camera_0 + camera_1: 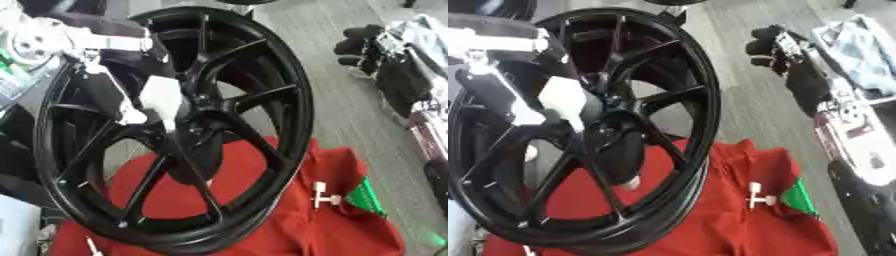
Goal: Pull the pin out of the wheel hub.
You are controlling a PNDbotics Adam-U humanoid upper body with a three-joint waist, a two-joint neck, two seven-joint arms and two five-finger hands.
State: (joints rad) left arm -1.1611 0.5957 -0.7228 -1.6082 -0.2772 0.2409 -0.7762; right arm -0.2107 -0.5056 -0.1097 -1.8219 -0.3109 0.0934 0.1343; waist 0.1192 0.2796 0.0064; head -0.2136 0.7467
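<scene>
Left eye view shows the black wheel hub (188, 107) lying face up on a red cloth (289, 210). The left hand (162, 97) reaches to its centre; whether its fingers grip the pin cannot be told. 2 white pins lie on the cloth.

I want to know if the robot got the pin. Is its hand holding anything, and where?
It cannot be told. The left hand is at the middle of the wheel hub and a white pin shows there, but its hold is hidden.
</scene>
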